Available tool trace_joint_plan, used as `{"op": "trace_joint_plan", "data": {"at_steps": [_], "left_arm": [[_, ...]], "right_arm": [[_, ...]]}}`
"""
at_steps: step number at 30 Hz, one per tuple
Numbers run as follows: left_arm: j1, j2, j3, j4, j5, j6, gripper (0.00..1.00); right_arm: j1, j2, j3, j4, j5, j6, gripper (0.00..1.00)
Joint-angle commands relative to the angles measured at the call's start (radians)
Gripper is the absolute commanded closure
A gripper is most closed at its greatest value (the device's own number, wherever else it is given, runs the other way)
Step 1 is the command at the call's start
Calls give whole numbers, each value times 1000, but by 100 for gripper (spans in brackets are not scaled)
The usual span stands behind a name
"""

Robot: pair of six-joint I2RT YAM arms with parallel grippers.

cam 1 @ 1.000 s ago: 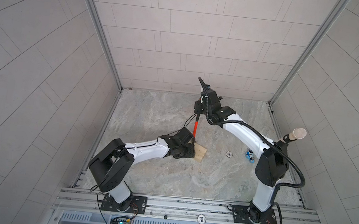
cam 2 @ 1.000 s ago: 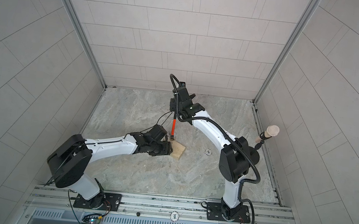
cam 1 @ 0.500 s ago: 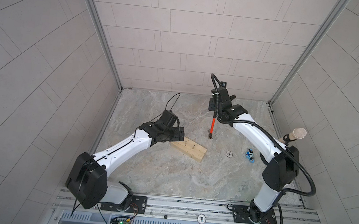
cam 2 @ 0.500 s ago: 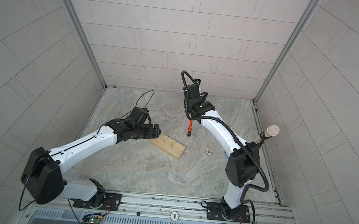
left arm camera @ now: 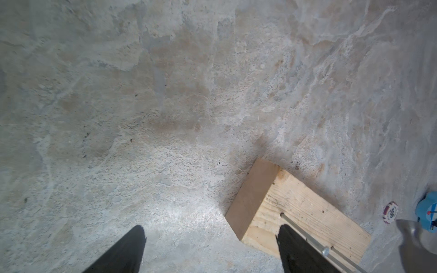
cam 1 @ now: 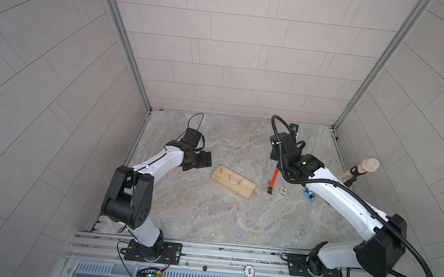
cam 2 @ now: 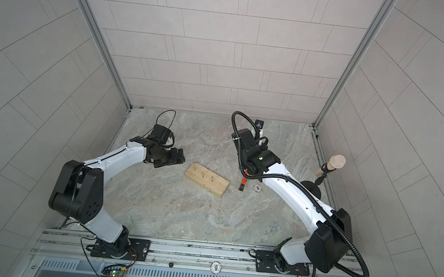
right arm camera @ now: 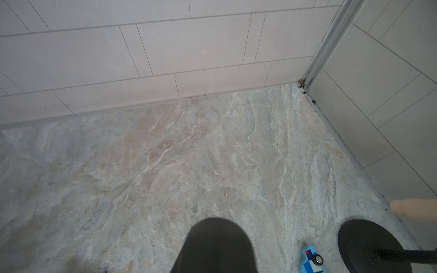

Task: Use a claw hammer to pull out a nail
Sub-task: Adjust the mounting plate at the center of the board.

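The claw hammer (cam 1: 273, 178) hangs right of centre in both top views, its steel head low over the stone floor (cam 1: 207, 213), just beside a poker chip (cam 1: 283, 190). It is probably stiff and head-heavy, so the black handle end offers the most leverage. The right gripper (cam 1: 278, 166), arm bent, is clamped on that upper end. The left gripper (cam 1: 203, 162), jaws spread and empty, hovers left of the wooden block (cam 1: 233, 184) and its nails (cam 1: 229, 177).

Pale rectangular-tiled walls (cam 1: 225, 46) closed the left, far and right sides — silver aluminium corner posts (cam 1: 123, 36) joined them. The mottled grey-beige stone floor (cam 1: 206, 222) lay evenly lit, edged near by a metal rail (cam 1: 231, 254).
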Motion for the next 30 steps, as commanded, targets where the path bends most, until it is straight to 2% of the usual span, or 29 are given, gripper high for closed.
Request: {"op": "trace_joint_plan", "data": {"at_steps": [1,6,15,22,30], "left_arm": [[21,32,-11,47,101,2,9],[21,80,-28,92,187,-18,10],[8,134,-55,182,303,-71,11],[-43,152,-69,239,333,-120,10],[-48,134,-100,314,356,-181,10]], "right_arm": [[34,-53,-32,16,69,121,100],[70,-29,-49,49,84,155,100],[77,54,19,103,64,148,100],[76,162,142,144,16,85,100],[43,298,301,215,-84,3,100]]}}
